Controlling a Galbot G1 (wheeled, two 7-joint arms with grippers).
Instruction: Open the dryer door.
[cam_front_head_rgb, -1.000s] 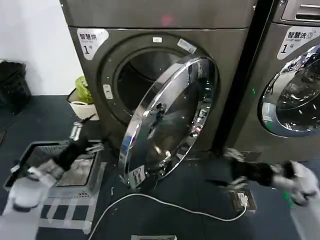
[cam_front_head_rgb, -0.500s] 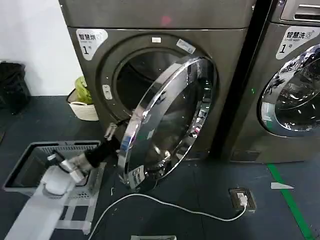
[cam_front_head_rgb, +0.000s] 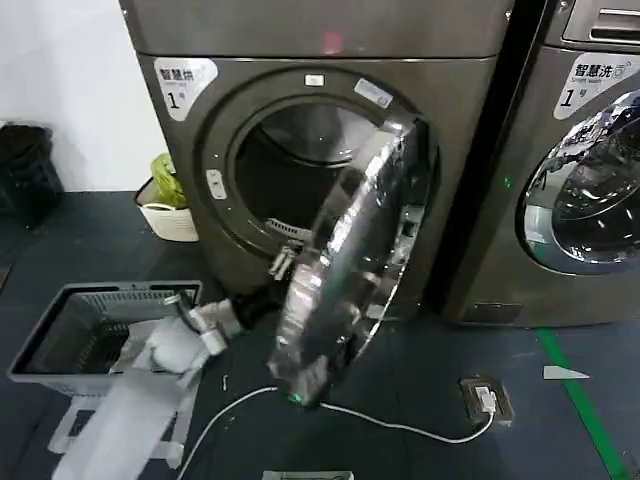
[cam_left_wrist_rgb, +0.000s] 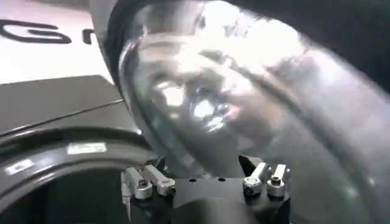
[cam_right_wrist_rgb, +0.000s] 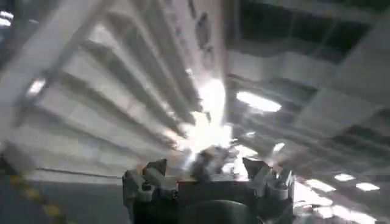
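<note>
Swung wider than half a second ago, the dryer door (cam_front_head_rgb: 350, 265) now stands nearly edge-on to the head camera, its chrome rim blurred, and the drum opening (cam_front_head_rgb: 295, 170) behind it shows far more fully. The door hangs from the right side of the opening, its free edge out toward the floor (cam_front_head_rgb: 420, 380) in front of the dryer (cam_front_head_rgb: 320, 120). The left gripper (cam_front_head_rgb: 282, 262) has followed it: a second ago it was back over the basket (cam_front_head_rgb: 90, 330), then at the door's left rim, and now it sits behind that rim, between door and machine front, pushing from the inside. The left wrist view has the gripper (cam_left_wrist_rgb: 206, 182) right against the door's glass bowl (cam_left_wrist_rgb: 244, 103), its fingers (cam_left_wrist_rgb: 144, 181) set apart and closed on nothing, so this is a push and not a hold. The right arm has left the floor by the power socket (cam_front_head_rgb: 485, 398), where it was a second ago; the right gripper (cam_right_wrist_rgb: 207, 182) appears in its wrist view with fingers spread, holding nothing, facing blurred surroundings. The task is not nearly done; much more swing is left.
</note>
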